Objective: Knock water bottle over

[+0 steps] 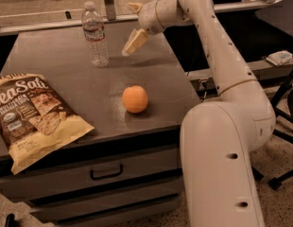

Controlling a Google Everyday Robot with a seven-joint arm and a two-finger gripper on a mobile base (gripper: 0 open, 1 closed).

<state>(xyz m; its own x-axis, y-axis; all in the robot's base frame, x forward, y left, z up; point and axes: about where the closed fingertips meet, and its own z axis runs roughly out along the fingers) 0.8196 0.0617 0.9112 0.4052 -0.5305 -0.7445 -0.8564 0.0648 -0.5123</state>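
Observation:
The water bottle (95, 34) is clear ribbed plastic with a white cap and a white-and-red label. It stands upright at the back of the grey cabinet top (66, 74). My gripper (128, 29) hangs just right of the bottle at about label height, a small gap away and not touching it. Its cream fingers (133, 42) are spread apart with nothing between them. The white arm reaches in from the right, over the back right corner of the top.
An orange (135, 99) lies in the middle of the top, in front of the gripper. A SeaSalt chip bag (35, 117) overhangs the front left edge. A rail and post (107, 1) run behind the bottle. The arm's big lower link (227, 164) stands at the cabinet's right front.

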